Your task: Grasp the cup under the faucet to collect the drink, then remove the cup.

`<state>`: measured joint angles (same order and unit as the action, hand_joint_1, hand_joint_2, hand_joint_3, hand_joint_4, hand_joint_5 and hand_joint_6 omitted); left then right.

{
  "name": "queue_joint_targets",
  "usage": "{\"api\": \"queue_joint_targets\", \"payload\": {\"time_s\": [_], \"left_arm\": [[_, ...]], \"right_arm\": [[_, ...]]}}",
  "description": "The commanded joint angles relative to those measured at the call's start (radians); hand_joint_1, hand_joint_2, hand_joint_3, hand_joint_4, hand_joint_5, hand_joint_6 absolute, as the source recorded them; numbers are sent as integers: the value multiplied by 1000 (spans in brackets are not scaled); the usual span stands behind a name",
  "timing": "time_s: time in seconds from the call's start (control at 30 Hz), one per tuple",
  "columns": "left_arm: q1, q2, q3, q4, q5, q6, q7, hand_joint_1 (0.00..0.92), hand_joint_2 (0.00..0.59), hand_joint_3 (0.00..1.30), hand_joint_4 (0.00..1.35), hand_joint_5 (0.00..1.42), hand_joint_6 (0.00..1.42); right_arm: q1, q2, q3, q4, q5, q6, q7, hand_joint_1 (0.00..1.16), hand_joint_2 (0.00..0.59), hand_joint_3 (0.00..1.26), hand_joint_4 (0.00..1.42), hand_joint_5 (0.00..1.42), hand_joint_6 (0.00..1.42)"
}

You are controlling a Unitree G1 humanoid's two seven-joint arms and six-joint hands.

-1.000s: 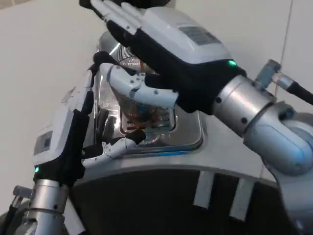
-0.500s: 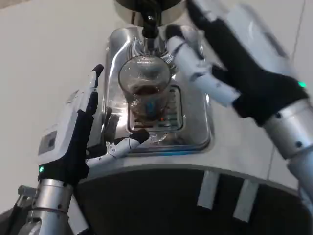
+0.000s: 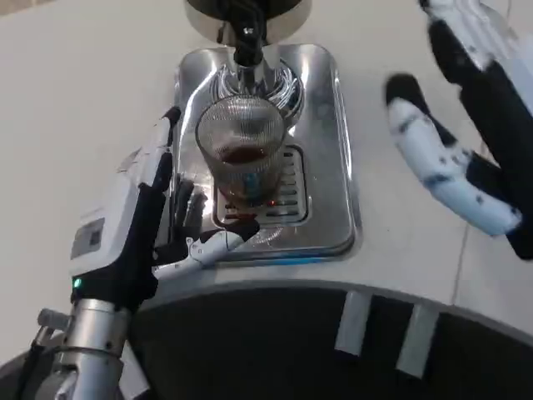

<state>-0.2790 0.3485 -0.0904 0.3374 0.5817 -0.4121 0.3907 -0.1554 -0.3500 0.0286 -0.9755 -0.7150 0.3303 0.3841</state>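
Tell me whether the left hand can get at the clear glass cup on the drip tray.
Probably yes: the left hand is open beside the clear glass cup, with nothing between them.

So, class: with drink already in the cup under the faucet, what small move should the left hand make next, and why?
Probably close the left hand sideways onto the cup. The cup stands on the tray under the faucet with dark drink in it, ungripped; the left hand waits open beside it, while the right hand is off to the side.
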Motion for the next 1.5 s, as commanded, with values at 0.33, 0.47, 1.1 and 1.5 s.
{"api": "queue_joint_targets", "payload": {"time_s": [0.33,0.47,1.1,1.5], "left_arm": [[-84,-37,-18,131,2,29,59,231,47,0,0,88,87],[-107,-51,-12,174,-21,13,66,227,46,0,0,88,87],[-161,-105,-18,278,-71,-81,121,266,44,0,0,133,139],[-207,-124,-41,325,-59,-99,136,380,48,0,0,189,190]], "right_arm": [[522,96,-285,-72,-64,-403,-55,232,586,0,0,0,0],[571,118,-254,-66,-127,-402,-46,237,586,0,0,0,0],[784,128,-139,153,-332,-535,-217,298,570,0,0,0,0],[799,117,-149,127,-302,-527,-202,297,535,0,0,0,0]]}}
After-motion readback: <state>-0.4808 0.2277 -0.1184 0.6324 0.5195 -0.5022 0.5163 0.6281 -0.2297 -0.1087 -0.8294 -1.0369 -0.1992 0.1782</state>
